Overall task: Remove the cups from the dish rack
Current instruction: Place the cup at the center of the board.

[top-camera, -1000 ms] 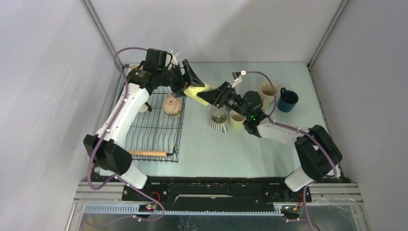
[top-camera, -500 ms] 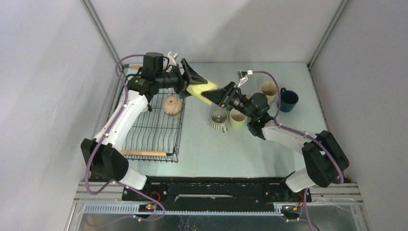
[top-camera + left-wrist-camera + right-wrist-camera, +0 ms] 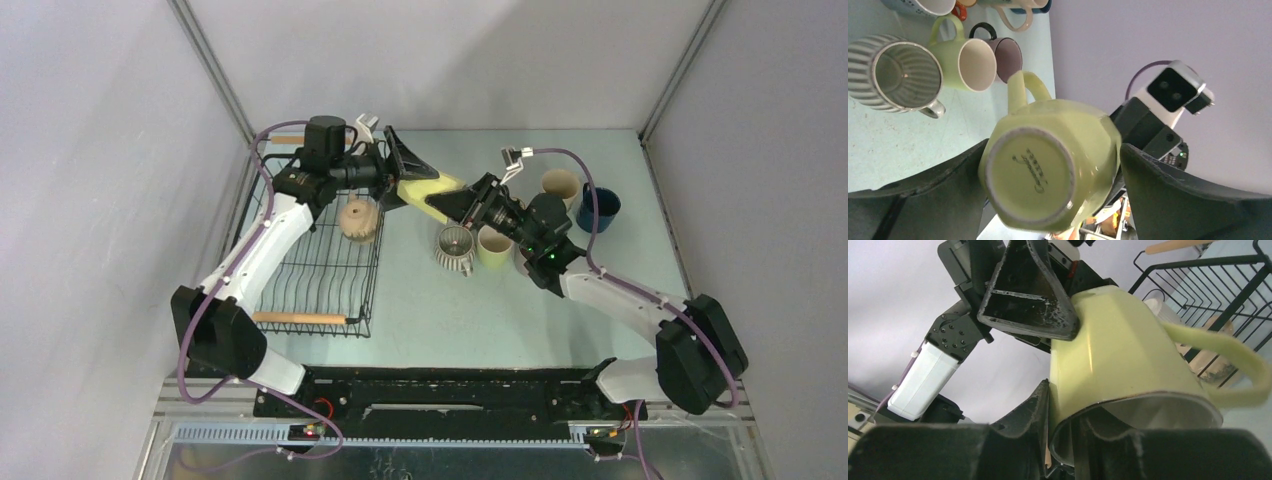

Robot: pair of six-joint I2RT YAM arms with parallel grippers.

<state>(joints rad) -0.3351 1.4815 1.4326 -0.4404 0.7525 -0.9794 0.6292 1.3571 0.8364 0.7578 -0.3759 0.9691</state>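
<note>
Midair yellow mug [image 3: 430, 187]: rack [image 3: 366, 300] left, ribbed mug [image 3: 455, 248], green mug [image 3: 492, 247] nr.

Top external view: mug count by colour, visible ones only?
Pale yellow-green: 2, the held mug and the standing mug
Tan or beige: 2, the tan mug and the beige mug
Ribbed cream: 1, the ribbed mug
Dark blue: 1, the blue mug
Total: 6; more may be hidden.

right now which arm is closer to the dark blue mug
Right. The right arm has its wrist close beside the dark blue mug; the left arm reaches over the dish rack, far off on the other side, letting go of the yellow mug.
</note>
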